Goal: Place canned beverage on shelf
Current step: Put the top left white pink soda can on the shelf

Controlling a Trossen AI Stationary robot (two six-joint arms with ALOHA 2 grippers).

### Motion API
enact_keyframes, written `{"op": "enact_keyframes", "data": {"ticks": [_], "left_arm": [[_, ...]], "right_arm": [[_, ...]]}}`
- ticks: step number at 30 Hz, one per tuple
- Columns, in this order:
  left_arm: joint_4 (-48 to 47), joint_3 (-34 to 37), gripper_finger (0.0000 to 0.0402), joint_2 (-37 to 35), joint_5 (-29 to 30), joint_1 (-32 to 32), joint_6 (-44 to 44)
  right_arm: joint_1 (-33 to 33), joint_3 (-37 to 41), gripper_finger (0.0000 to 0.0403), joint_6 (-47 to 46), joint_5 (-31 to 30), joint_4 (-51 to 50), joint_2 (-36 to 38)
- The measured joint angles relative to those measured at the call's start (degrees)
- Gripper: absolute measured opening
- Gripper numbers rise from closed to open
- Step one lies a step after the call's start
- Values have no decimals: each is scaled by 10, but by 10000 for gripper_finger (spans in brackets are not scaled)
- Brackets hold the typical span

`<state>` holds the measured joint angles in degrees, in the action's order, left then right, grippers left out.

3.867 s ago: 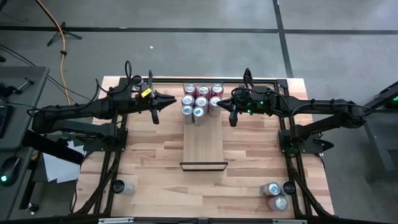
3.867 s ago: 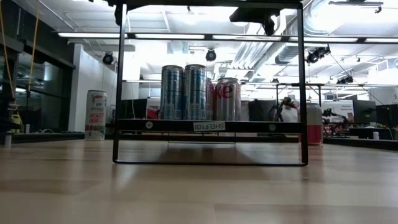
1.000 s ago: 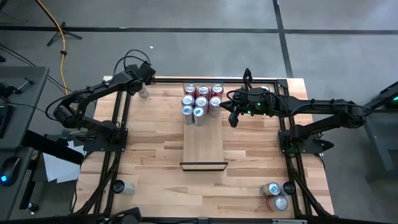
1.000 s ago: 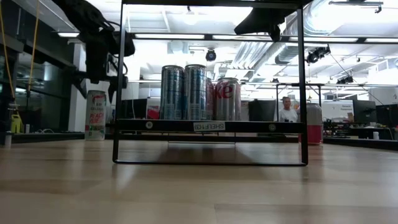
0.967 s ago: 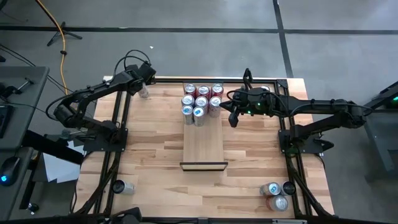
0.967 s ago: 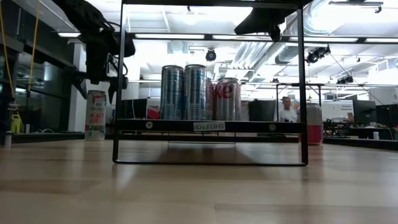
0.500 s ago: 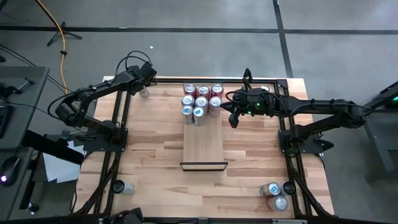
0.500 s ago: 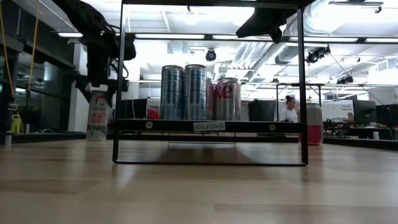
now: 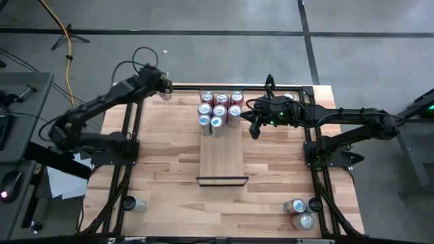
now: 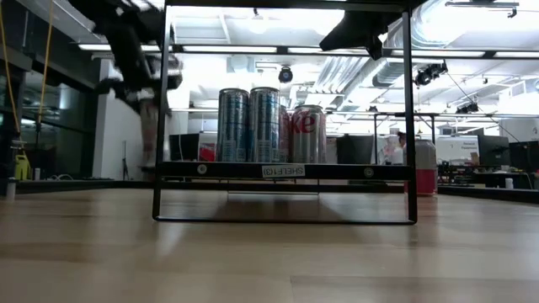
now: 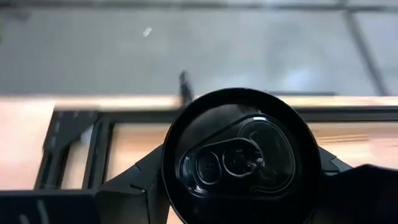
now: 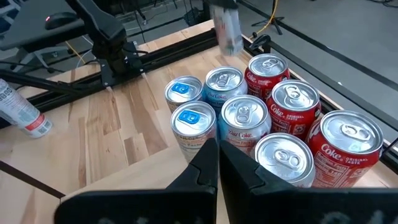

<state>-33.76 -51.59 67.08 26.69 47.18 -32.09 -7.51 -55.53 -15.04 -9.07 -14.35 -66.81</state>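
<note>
My left gripper [image 9: 164, 87] is above the table's far left corner, shut on a canned beverage [image 11: 241, 152]. The left wrist view looks down onto the can's dark top. In the low view the can [image 10: 152, 130] shows as a blur above the tabletop. The shelf [image 9: 222, 159] is a light wood panel on the table's middle, and several cans [image 9: 220, 108] stand on its far end. My right gripper [image 9: 253, 129] hangs shut, holding nothing, just right of those cans [image 12: 261, 118]. My left gripper pinches the can's side wall [image 11: 169, 167] just below the top rim, one finger [image 11: 142, 177] on each side. The fingers come from above, slanting down past the can's top. The can is lifted clear of the table and tilted.
A black frame [image 9: 129, 135] runs along the table's left, right and far sides. Three cans [image 9: 302, 210] stand at the near right corner, and one can [image 9: 132, 203] stands at the near left. The shelf's near half is bare wood.
My left gripper has shut on the can that stood at the far left corner. It has lifted the can off the table, turned at the wrist and moved a little toward the shelf. The can now hangs tilted. My right gripper has kept still.
</note>
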Motion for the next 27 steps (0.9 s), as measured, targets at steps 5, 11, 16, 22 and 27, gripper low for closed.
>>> {"op": "enact_keyframes", "data": {"ticks": [5,11,16,22,27], "left_arm": [[49,-1,192,-93,-80,-8,121],[44,-1,192,-188,-224,-20,198],[44,-1,192,-239,-304,-44,245],[44,-1,192,-269,-339,-70,282],[44,-1,192,-278,-339,-75,287]], "right_arm": [[0,0,1,-1,0,0,0],[0,0,1,-15,0,0,0],[0,0,1,-16,0,0,0],[0,0,1,-16,0,0,0],[0,0,1,-16,0,0,0]]}}
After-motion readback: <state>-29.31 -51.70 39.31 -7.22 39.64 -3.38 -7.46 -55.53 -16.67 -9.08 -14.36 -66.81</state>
